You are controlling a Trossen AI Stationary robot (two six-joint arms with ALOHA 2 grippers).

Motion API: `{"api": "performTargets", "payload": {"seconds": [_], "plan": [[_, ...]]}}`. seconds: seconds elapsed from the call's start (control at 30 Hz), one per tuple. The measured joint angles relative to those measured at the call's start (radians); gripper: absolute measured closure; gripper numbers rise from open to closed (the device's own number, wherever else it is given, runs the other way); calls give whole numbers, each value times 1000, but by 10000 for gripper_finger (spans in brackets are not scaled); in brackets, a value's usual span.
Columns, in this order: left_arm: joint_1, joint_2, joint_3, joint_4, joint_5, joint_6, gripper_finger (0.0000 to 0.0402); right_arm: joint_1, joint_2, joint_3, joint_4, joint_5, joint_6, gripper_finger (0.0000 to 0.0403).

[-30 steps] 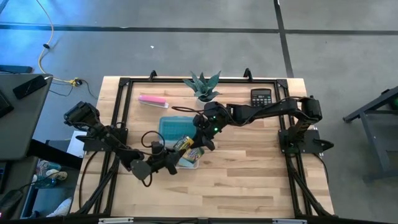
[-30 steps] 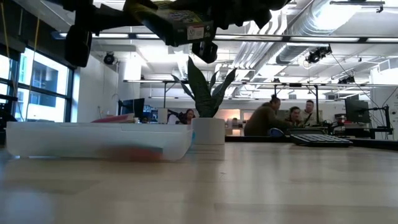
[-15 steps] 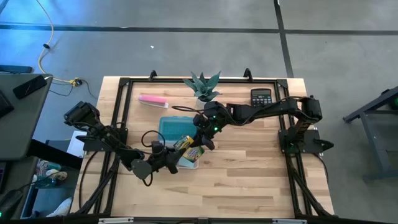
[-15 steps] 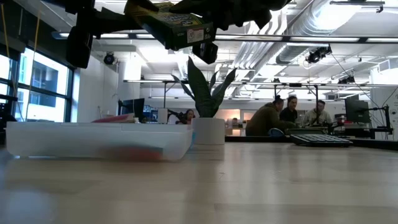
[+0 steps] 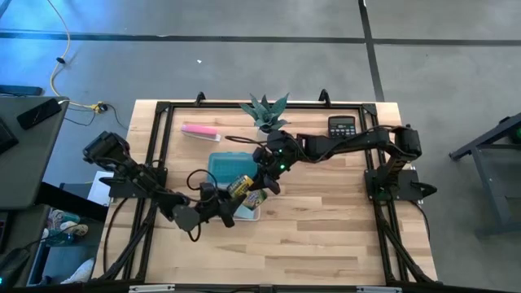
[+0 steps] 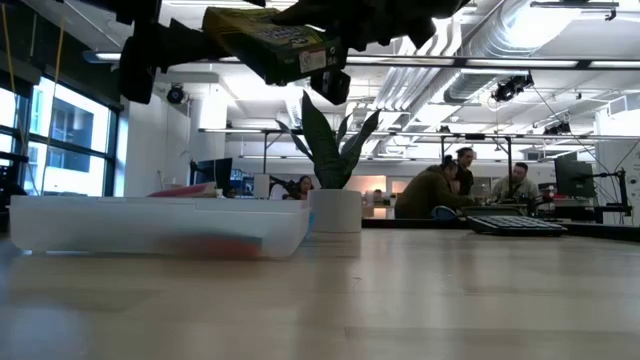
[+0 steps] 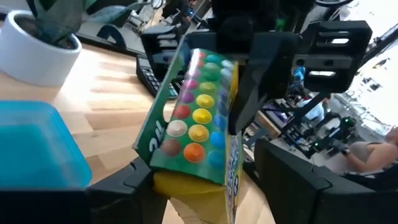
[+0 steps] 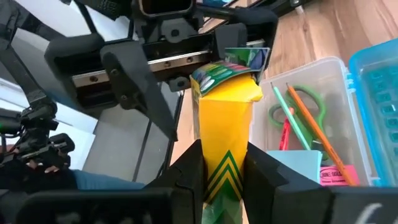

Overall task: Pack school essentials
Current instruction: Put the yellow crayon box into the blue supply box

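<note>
My right hand (image 8: 221, 163) pinched the yellow-green crayon box (image 8: 225, 124) between its two fingers, holding it in the air above the clear plastic bin (image 8: 317, 74) that sat on the worktop (image 5: 326, 220). My left hand (image 5: 230, 213) faced it from the opposite side, fingers spread wide, one on each side of the box's flap end and clear of it. Below and beside my right hand, inside the bin, lay the green-handled scissors (image 8: 297, 107), the orange pencil (image 8: 317, 134), the teal pencil (image 8: 287, 115), the red pen (image 8: 285, 134) and the blue sticky-note pad (image 8: 292, 163). Just past the bin lay its teal lid (image 5: 225, 167).
</note>
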Motion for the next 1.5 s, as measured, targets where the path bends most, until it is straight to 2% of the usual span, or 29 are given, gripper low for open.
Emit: {"api": "performTargets", "payload": {"seconds": [0.2,0.37,0.57,0.7,0.83,1.03,1.3,1.5], "plan": [[0,-68,0,-64,7,90,190,-23,-2,0,2,-15,20,336],[-1,-159,0,-266,29,22,190,-25,-2,0,1,-18,22,336],[0,-285,0,-590,141,-116,190,-32,-2,0,-5,-17,40,336],[0,-376,0,-749,207,-178,190,-46,-2,0,-3,-15,45,336],[0,-459,0,-866,311,-180,190,-66,-2,0,-1,-16,82,336],[0,-576,0,-1028,365,-228,190,-95,-1,0,2,6,155,336],[0,-705,0,-1377,523,-443,190,-108,0,22,39,41,203,336],[0,-731,0,-1516,655,-570,190,-112,0,97,23,87,159,336]]}}
